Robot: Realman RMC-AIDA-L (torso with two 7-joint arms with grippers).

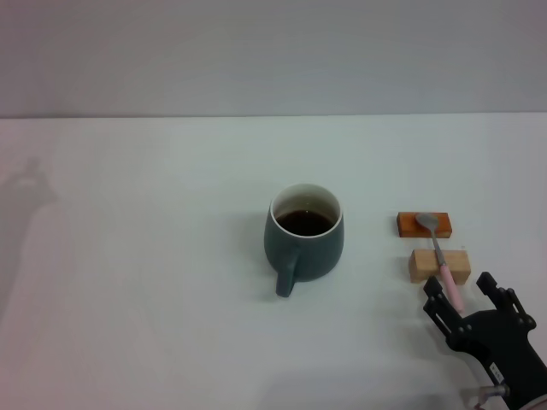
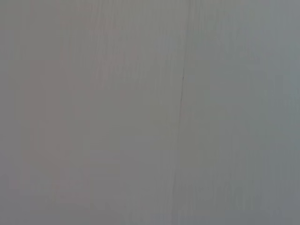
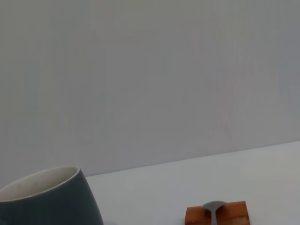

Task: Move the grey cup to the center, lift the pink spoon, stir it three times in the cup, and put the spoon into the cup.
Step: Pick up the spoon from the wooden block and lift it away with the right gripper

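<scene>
The grey cup [image 1: 306,237] sits mid-table [image 1: 137,282], handle toward the robot, dark liquid inside. To its right the pink spoon [image 1: 440,253] lies across an orange-brown block [image 1: 407,225] and a pale wooden block [image 1: 422,266]. The right gripper [image 1: 462,293] is spread wide around the handle tip, holding nothing.

We see bare table [image 1: 137,282] all around the grey cup [image 1: 305,235], widest on its left. To its right stand the orange-brown block [image 1: 423,225] and pale wooden block [image 1: 439,266], bridged by the pink spoon [image 1: 442,260], leaving an open lane between cup and blocks. The right gripper [image 1: 462,295] fills the near corner right of the cup.
</scene>
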